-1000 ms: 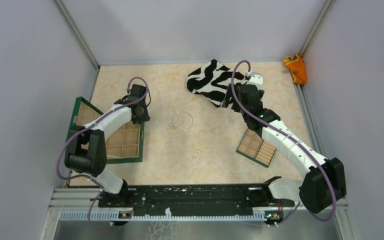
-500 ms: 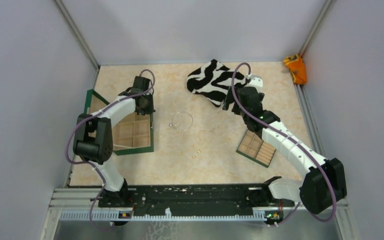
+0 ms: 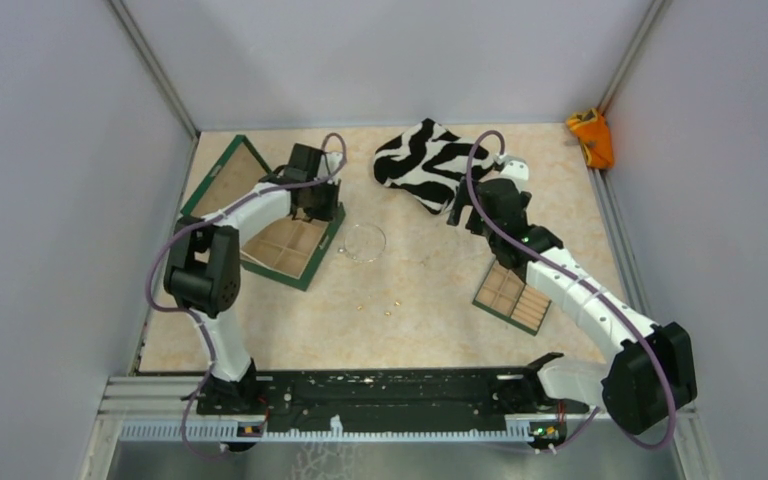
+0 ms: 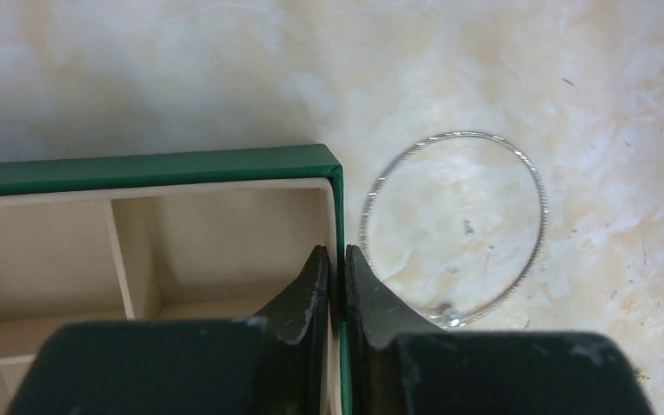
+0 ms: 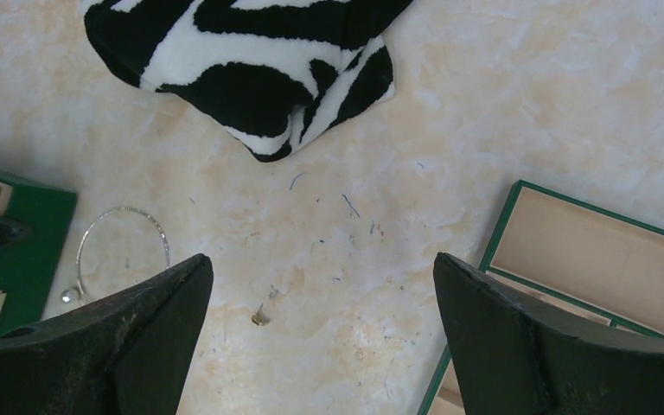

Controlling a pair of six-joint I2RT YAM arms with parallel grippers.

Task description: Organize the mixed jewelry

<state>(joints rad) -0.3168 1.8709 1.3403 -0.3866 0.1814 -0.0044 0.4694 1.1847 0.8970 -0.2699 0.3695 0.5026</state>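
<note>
The jewelry lies on the marble tabletop: a thin silvery wire hoop (image 3: pixel 346 248) and a few tiny gold specks (image 3: pixel 397 302) nearer the arms. My left gripper (image 3: pixel 312 208) is shut on the right wall of the dark green box (image 3: pixel 305 282). In the left wrist view its jaws pinch that green wall (image 4: pixel 339 207), and the hoop (image 4: pixel 540 207) lies just to its right. My right gripper (image 3: pixel 468 212) hangs open over bare table below the zebra cloth (image 3: pixel 422 162). In the right wrist view one gold speck (image 5: pixel 259 318) sits between the fingers and the hoop (image 5: pixel 125 209) lies left.
The green box's open lid (image 3: pixel 222 180) stands up toward the back left. A second green tray with wooden compartments (image 3: pixel 513 297) lies under the right forearm. An orange object (image 3: pixel 592 138) sits in the back right corner. Grey walls close in both sides.
My left gripper closed on the box wall and dragged the box back and to the right, turning it toward the hoop. The right arm barely moved and stayed open.
</note>
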